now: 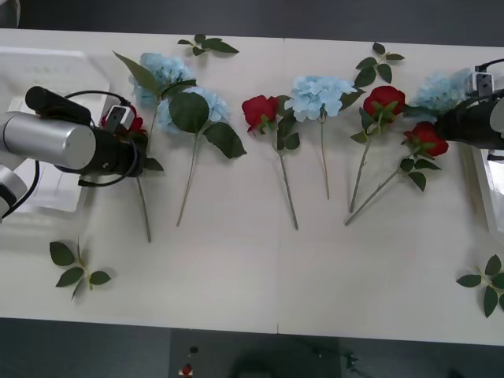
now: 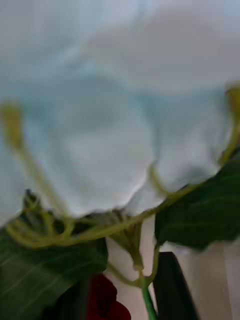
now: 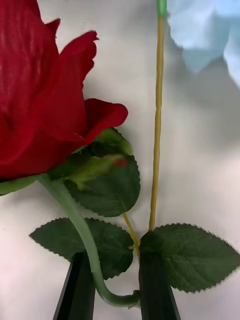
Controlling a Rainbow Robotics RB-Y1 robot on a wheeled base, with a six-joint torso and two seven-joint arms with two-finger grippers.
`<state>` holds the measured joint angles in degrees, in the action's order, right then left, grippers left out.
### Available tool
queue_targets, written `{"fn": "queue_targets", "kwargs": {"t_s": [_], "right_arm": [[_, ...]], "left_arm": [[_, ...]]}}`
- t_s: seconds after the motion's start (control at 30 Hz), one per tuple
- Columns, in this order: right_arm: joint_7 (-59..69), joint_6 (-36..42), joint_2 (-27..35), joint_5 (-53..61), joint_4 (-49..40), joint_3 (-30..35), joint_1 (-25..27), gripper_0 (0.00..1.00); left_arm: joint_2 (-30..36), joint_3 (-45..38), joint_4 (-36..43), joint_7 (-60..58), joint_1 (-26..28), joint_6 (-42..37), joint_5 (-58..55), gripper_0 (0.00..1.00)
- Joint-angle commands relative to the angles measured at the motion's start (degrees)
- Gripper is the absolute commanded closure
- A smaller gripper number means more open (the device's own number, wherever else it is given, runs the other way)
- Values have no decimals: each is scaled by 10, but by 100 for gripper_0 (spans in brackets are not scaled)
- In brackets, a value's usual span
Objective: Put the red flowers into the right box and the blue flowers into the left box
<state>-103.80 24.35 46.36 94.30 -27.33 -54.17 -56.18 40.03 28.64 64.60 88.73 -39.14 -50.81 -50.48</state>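
Note:
My left gripper [image 1: 138, 150] hangs over the table's left part, by a red flower [image 1: 131, 124]. In the left wrist view its black fingers [image 3: 77, 290] stand close together with that red flower's [image 3: 40, 100] green stem [image 3: 95, 270] between them, and the gripper [image 3: 116, 260] is closing on it. Three more red flowers [image 1: 260, 110] [image 1: 383, 100] [image 1: 427, 138] lie along the table. Blue flowers [image 1: 161, 71] [image 1: 197, 106] [image 1: 319, 94] lie among them. My right gripper [image 1: 439, 126] sits at the far-right blue flower [image 1: 441, 90], whose pale cluster [image 2: 110, 125] is close before the right wrist camera. The left box [image 1: 47, 63] lies under my left arm. The right box [image 1: 482, 177] shows its rim at the right edge.
Loose green leaf sprigs lie at the back [image 1: 209, 45] [image 1: 378, 63], front left [image 1: 77, 272] and front right [image 1: 488, 283]. The table's front edge [image 1: 276, 327] runs across below the stems. A thin bare stem [image 3: 157, 125] runs beside the red flower at my left gripper.

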Motion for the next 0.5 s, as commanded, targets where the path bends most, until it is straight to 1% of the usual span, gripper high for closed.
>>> {"fn": "queue_targets", "kwargs": {"t_s": [0.03,0.07,0.23,0.5], "right_arm": [[4,-10,0,-3,7,0,-3,100],[4,-10,0,-3,7,1,-4,100],[5,-11,0,-3,7,1,-4,100],[5,-4,2,-2,7,21,-4,100]], "left_arm": [[6,6,-4,-36,-3,10,4,93],[5,7,-4,-37,-2,11,5,100],[6,6,4,-37,-4,12,7,100],[37,-1,64,-35,-3,12,6,100]]}}
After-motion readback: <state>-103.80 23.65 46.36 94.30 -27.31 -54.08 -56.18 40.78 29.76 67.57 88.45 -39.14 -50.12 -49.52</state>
